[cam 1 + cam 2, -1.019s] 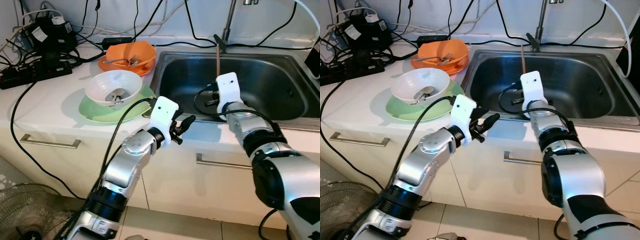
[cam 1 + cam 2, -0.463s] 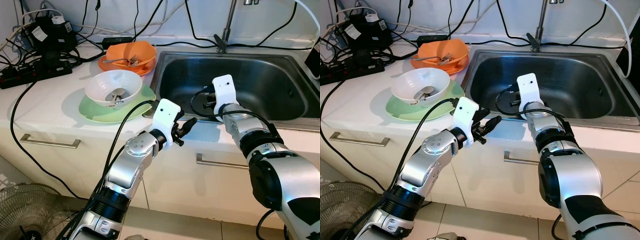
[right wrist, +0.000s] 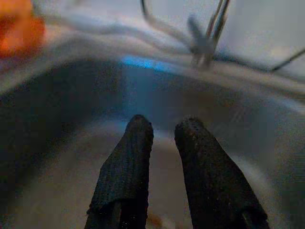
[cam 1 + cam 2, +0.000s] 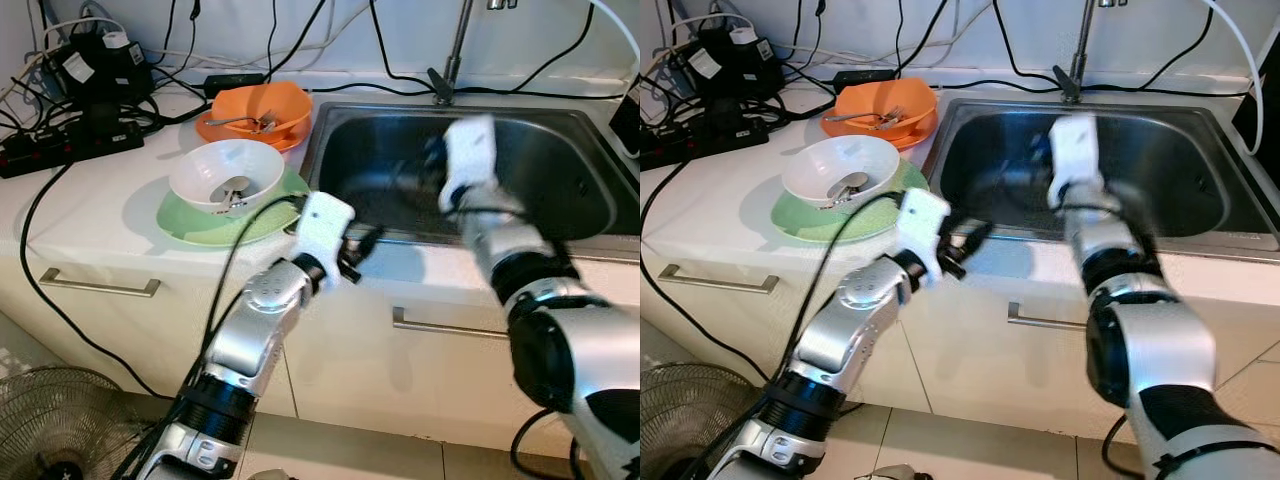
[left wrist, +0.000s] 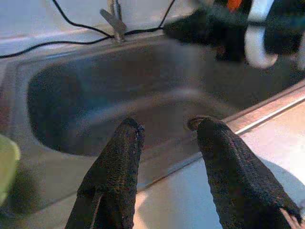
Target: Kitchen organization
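The right claw [image 3: 159, 138] hangs blurred over the sink [image 4: 560, 150], fingers nearly together and apparently empty. The left claw [image 5: 169, 138] (fingers spread, holding nothing) sits at the sink's front rim, beside a white bowl [image 4: 227, 172] on a green plate [image 4: 190, 222] on the worktop [image 4: 90, 205].

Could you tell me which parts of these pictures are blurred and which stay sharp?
In the left eye view the right arm over the sink is smeared by motion, and the left gripper is slightly soft, while the bowls and cables are crisp. The right wrist view is blurred throughout, its fingers somewhat clearer. In the left wrist view the fingers are sharp, the sink behind hazy.
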{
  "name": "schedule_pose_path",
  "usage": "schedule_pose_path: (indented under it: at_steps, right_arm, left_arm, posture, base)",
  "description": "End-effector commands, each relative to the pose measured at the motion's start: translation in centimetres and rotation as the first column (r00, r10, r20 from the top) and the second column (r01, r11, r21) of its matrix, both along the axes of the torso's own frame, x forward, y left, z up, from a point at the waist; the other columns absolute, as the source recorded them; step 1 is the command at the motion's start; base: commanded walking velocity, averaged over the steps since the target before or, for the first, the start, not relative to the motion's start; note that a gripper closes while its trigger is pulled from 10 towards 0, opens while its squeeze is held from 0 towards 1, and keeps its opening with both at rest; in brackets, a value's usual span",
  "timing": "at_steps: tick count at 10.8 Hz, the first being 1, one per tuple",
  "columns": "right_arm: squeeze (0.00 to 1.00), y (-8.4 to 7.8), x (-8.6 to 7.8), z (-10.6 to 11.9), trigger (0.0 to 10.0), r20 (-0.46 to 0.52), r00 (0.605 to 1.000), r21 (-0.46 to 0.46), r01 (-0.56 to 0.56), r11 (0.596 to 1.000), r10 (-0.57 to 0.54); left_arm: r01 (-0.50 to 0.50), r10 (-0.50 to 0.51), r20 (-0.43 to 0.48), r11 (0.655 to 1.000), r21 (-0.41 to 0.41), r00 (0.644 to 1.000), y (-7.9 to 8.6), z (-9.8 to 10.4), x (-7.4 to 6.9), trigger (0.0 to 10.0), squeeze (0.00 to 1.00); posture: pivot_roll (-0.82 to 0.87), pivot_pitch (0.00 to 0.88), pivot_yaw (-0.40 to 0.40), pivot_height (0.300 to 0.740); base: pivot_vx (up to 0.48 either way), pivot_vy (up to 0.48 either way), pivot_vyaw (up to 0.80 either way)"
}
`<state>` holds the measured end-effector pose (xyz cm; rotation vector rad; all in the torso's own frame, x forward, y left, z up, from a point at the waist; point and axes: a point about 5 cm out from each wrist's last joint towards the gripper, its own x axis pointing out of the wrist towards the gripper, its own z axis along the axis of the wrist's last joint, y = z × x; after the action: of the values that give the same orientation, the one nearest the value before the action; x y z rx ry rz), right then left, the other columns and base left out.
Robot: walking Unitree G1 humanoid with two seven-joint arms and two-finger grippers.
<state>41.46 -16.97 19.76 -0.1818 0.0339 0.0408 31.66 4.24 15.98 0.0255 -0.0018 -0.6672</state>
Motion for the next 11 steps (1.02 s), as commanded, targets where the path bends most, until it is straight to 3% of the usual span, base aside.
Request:
schedule_pose_path:
  at_steps: [1, 3, 4, 6, 8, 11]
  right_arm:
    - [0.0, 0.0, 0.2, 1.4, 10.0, 0.076, 0.997, 0.018, -0.004, 1.0, 0.003]
    - [0.0, -0.9, -0.6, 1.0, 10.0, 0.192, 0.98, 0.053, 0.031, 0.998, -0.041]
    - [0.0, -1.5, -2.0, 0.1, 10.0, 0.304, 0.95, 0.085, 0.041, 0.995, -0.065]
    - [0.0, -2.2, -4.7, -1.9, 10.0, 0.396, 0.91, 0.117, 0.084, 0.99, -0.124]
    - [0.0, -1.4, -7.5, -4.2, 10.0, 0.422, 0.898, 0.117, 0.084, 0.99, -0.126]
    - [0.0, 0.6, -9.3, -4.7, 10.0, 0.455, 0.884, 0.155, 0.045, 0.987, -0.111]
  left_arm:
    - [-0.034, 0.034, 0.003, 0.999, 0.007, 0.999, 0.6, -0.4, 0.2, 10.0, 0.0]
    - [-0.107, 0.108, 0.046, 0.994, -0.024, 0.993, 1.5, -0.2, 0.6, 10.0, 0.0]
    - [-0.148, 0.152, 0.079, 0.988, -0.047, 0.985, 2.0, -0.1, 0.6, 10.0, 0.0]
    - [-0.192, 0.199, 0.111, 0.979, -0.071, 0.974, 2.8, -0.1, 0.5, 10.0, 0.0]
    - [-0.221, 0.235, 0.134, 0.969, -0.114, 0.963, 3.5, -0.1, 0.5, 10.0, 0.0]
    - [-0.251, 0.274, 0.141, 0.954, -0.162, 0.951, 3.8, -0.5, 0.1, 10.0, 0.0]
  posture:
    - [0.12, 0.0, 0.07, 0.74]
    - [0.1, 0.0, 0.077, 0.74]
    - [0.09, 0.0, 0.087, 0.74]
    - [0.07, 0.0, 0.098, 0.74]
    - [0.05, 0.0, 0.104, 0.74]
    - [0.05, 0.0, 0.1, 0.74]
  base:
    - [0.0, 0.0, 0.0]
    - [0.0, 0.0, 0.0]
    - [0.0, 0.0, 0.0]
    - [0.0, 0.0, 0.0]
    - [0.0, 0.0, 0.0]
    - [0.0, 0.0, 0.0]
